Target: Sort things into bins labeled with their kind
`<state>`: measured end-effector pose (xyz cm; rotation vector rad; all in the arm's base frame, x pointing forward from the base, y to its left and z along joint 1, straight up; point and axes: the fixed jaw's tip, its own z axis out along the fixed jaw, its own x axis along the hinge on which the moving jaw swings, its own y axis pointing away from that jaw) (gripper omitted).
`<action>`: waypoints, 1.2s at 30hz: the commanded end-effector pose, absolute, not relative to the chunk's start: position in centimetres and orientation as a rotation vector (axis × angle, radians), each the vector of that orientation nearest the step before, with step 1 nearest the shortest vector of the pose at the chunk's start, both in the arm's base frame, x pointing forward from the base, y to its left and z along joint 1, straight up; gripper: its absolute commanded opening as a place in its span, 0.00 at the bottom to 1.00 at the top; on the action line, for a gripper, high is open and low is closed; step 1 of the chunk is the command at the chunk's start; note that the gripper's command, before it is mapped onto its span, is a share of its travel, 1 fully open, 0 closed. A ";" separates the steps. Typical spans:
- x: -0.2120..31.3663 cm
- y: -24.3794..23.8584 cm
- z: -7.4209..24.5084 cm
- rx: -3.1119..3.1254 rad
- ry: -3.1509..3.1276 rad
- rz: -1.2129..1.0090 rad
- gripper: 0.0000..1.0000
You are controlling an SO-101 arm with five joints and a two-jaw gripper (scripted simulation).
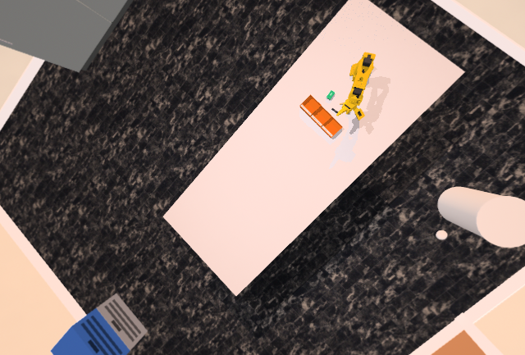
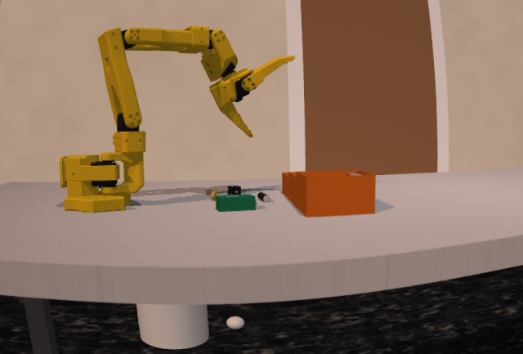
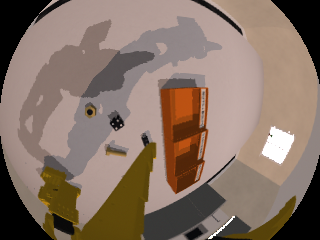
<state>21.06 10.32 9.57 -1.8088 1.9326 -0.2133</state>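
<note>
An orange bin (image 2: 329, 191) with three compartments in a row stands on the table; it also shows in the top view (image 1: 321, 116) and the wrist view (image 3: 184, 136). Its labels are too small to read. Between it and the arm's base lie a green block (image 2: 235, 203), a small black cube (image 2: 233, 190), a brass ring (image 2: 210, 192) and a small black-and-white cylinder (image 2: 264, 196). My gripper (image 2: 272, 96) is open wide and empty, high above these small things, pointing down towards the bin. Nothing shows in the bin's far compartment.
The arm's base (image 2: 95, 181) stands at the left of the table. The table's front edge runs close below the things. A white ball (image 2: 234, 321) lies on the floor beside a white cylinder (image 2: 172, 324).
</note>
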 end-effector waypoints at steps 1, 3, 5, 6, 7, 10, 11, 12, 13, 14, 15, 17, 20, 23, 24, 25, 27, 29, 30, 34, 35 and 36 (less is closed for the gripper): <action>20.8 10.2 10.4 -1.817 1.884 -0.233 1.00; 20.8 10.2 10.4 -1.817 1.884 -0.233 1.00; 20.8 10.2 9.6 -1.827 1.920 -0.216 1.00; 20.8 10.2 9.6 -1.823 1.924 -0.216 1.00; 20.8 10.1 9.6 -1.819 1.929 -0.215 1.00; 20.8 9.9 9.7 -1.788 1.966 -0.208 1.00; 20.8 9.7 9.7 -1.771 1.986 -0.204 1.00; 20.8 9.5 9.7 -1.750 2.010 -0.200 1.00; 20.7 9.3 9.8 -1.725 2.038 -0.195 1.00; 20.7 9.0 9.8 -1.695 2.070 -0.189 1.00; 20.6 8.7 9.8 -1.661 2.106 -0.182 1.00; 20.5 8.1 9.9 -1.578 2.187 -0.168 1.00; 20.4 7.7 10.0 -1.530 2.232 -0.159 1.00; 20.0 6.5 10.2 -1.357 2.375 -0.133 1.00; 19.9 6.0 10.3 -1.291 2.423 -0.124 1.00; 19.7 5.6 10.4 -1.221 2.472 -0.115 1.00; 19.4 4.8 10.5 -1.080 2.561 -0.098 1.00; 19.2 4.3 10.6 -0.995 2.608 -0.088 1.00; 18.9 3.9 10.7 -0.916 2.649 -0.080 1.00; 18.3 2.7 10.9 -0.678 2.755 -0.058 1.00; 18.0 2.3 11.0 -0.601 2.784 -0.052 1.00; 18.0 2.3 11.0 -0.601 2.784 -0.052 1.00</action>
